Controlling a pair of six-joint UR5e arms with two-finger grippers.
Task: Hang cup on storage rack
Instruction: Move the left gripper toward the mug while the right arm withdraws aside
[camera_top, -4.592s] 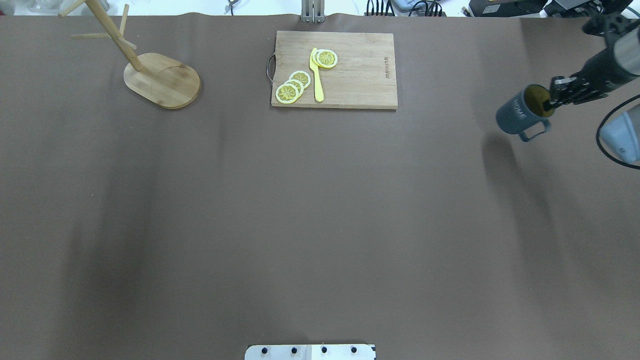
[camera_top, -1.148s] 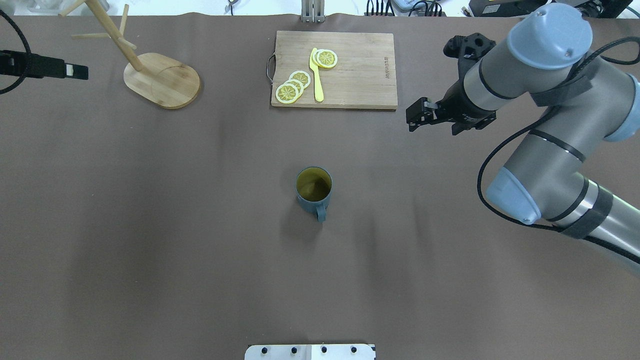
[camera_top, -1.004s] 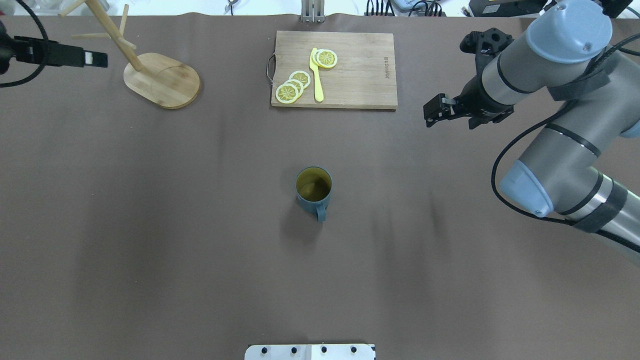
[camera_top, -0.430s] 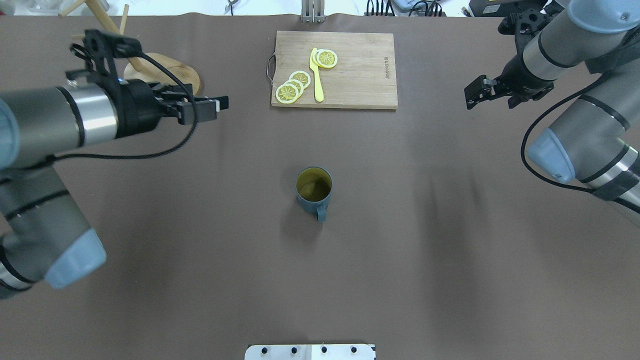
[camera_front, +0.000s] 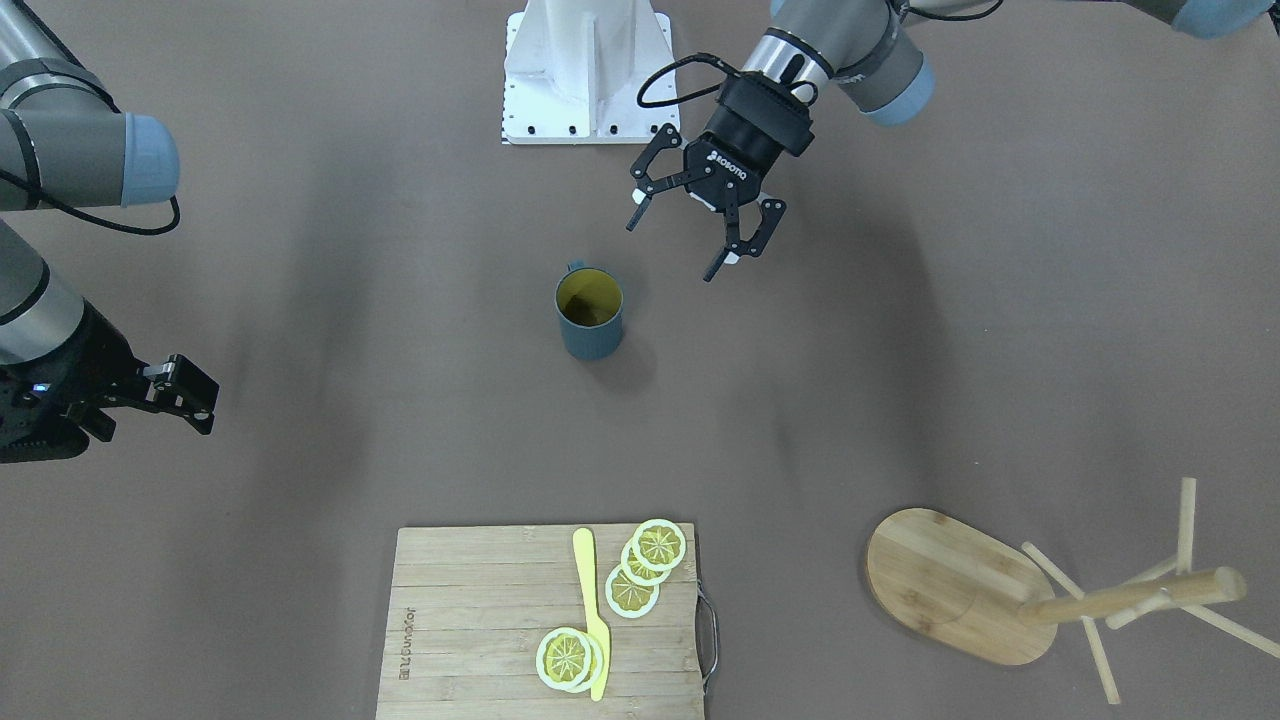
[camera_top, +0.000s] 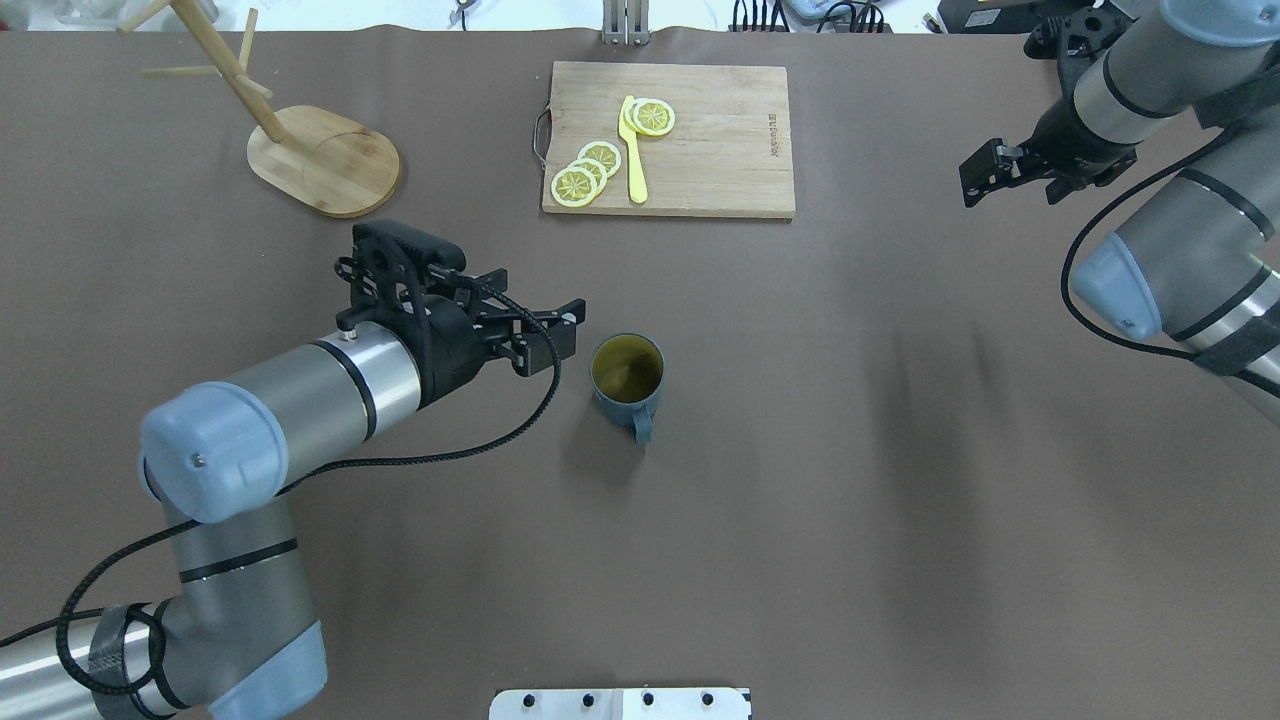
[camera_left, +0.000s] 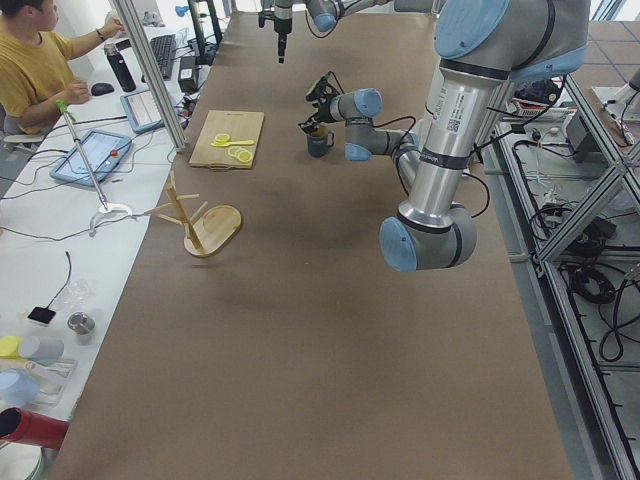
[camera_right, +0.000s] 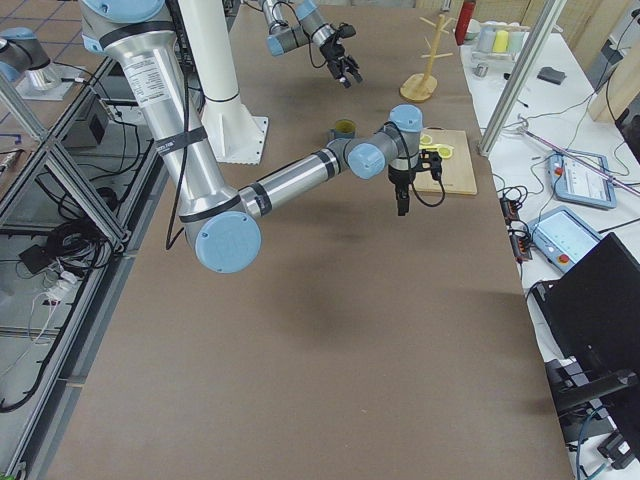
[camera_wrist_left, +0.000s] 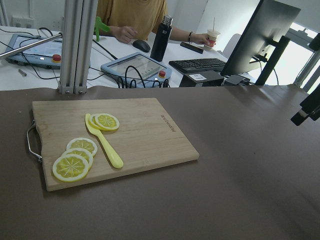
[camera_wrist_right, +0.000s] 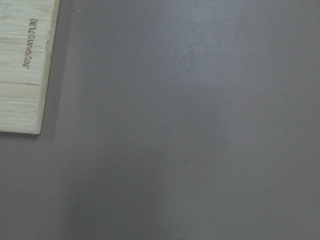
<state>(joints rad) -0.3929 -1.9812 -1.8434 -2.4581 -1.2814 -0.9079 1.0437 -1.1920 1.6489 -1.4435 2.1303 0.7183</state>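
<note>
The slate-blue cup (camera_top: 627, 378) stands upright in the middle of the table, its handle toward the robot; it also shows in the front view (camera_front: 590, 318). My left gripper (camera_top: 562, 338) is open and empty, just left of the cup and apart from it, its jaws spread wide in the front view (camera_front: 672, 250). My right gripper (camera_top: 985, 182) is open and empty, far off at the right side of the table (camera_front: 150, 400). The bamboo storage rack (camera_top: 325, 160) stands at the far left corner, its pegs bare (camera_front: 950, 585).
A bamboo cutting board (camera_top: 700, 140) with lemon slices (camera_top: 585, 172) and a yellow knife (camera_top: 633, 150) lies at the far middle; it shows in the left wrist view (camera_wrist_left: 140, 135). The right wrist view shows only the board's corner (camera_wrist_right: 20, 60) and brown table cover.
My right gripper set the cup down mid-table, let go and drew back to the far right. My left arm swung in from the left to just beside the cup.
</note>
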